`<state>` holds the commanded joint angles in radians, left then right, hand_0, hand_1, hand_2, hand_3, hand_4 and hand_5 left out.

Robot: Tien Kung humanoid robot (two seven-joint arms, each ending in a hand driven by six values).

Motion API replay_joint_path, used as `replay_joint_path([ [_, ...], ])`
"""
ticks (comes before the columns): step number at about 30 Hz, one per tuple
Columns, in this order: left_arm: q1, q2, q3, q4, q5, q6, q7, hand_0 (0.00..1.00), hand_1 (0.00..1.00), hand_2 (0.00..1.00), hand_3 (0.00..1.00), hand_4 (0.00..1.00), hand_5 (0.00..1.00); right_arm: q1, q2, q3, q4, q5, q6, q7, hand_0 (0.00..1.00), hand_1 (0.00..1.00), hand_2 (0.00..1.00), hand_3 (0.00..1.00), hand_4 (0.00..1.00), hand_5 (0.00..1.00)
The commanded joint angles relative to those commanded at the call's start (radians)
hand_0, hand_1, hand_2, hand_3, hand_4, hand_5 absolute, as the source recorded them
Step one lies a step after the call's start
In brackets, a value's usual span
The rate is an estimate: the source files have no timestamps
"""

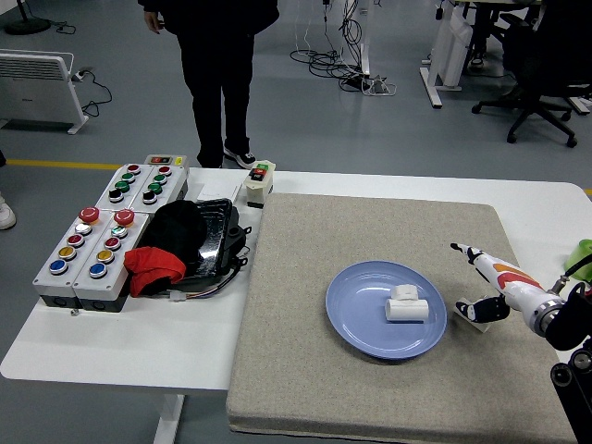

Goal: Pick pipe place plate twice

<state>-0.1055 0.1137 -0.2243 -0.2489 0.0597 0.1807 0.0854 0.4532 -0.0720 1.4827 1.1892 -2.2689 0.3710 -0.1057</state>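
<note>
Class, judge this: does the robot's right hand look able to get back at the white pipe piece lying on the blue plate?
Probably yes. The right hand is open just right of the blue plate, and nothing stands between it and the white pipe piece.
</note>
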Motion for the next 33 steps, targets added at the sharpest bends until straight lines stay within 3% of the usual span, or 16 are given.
replay_joint_path([
  [3, -0.001, 0.000, 0.003, 0.000, -0.003, 0.000, -0.002, 0.621, 0.580, 0.506, 0.585, 0.274, 0.998, -0.003, 0.004, 0.022, -0.017, 0.000, 0.015, -0.014, 0.988, 0.925, 0.998, 0.998, 0.735, 0.171],
  [13, -0.005, -0.001, 0.007, 0.000, -0.010, 0.000, -0.003, 0.622, 0.581, 0.508, 0.585, 0.272, 0.998, 0.015, 0.014, 0.044, -0.097, 0.000, -0.002, -0.031, 0.966, 0.911, 0.998, 0.992, 0.736, 0.197],
  [21, -0.006, -0.001, 0.006, 0.000, -0.010, -0.001, -0.003, 0.622, 0.582, 0.507, 0.586, 0.272, 0.998, 0.017, 0.018, 0.037, -0.112, 0.000, 0.005, -0.039, 0.928, 0.867, 0.979, 0.974, 0.729, 0.194],
  [22, -0.006, -0.001, 0.006, 0.000, -0.008, -0.001, -0.002, 0.622, 0.582, 0.507, 0.586, 0.272, 0.998, 0.019, 0.019, 0.034, -0.115, 0.000, -0.002, -0.039, 0.928, 0.867, 0.979, 0.974, 0.729, 0.194],
  [23, -0.006, -0.001, 0.005, 0.000, -0.008, -0.001, -0.002, 0.622, 0.583, 0.508, 0.585, 0.269, 0.998, 0.020, 0.020, 0.032, -0.117, 0.000, -0.005, -0.039, 0.843, 0.810, 0.939, 0.917, 0.720, 0.195],
  [28, -0.006, -0.001, 0.005, 0.000, -0.008, -0.001, -0.002, 0.622, 0.583, 0.508, 0.585, 0.269, 0.998, 0.026, 0.023, 0.024, -0.132, 0.000, -0.040, -0.041, 0.843, 0.810, 0.939, 0.917, 0.720, 0.195],
  [29, -0.006, -0.002, 0.005, 0.000, -0.008, -0.001, -0.002, 0.622, 0.583, 0.508, 0.586, 0.267, 0.998, 0.027, 0.023, 0.023, -0.133, 0.000, -0.041, -0.042, 0.742, 0.733, 0.774, 0.800, 0.674, 0.188],
  [33, -0.006, -0.002, 0.008, 0.000, -0.013, 0.000, -0.004, 0.622, 0.583, 0.508, 0.586, 0.267, 0.998, 0.025, 0.020, 0.020, -0.140, 0.000, -0.027, -0.048, 0.742, 0.733, 0.774, 0.800, 0.674, 0.188],
])
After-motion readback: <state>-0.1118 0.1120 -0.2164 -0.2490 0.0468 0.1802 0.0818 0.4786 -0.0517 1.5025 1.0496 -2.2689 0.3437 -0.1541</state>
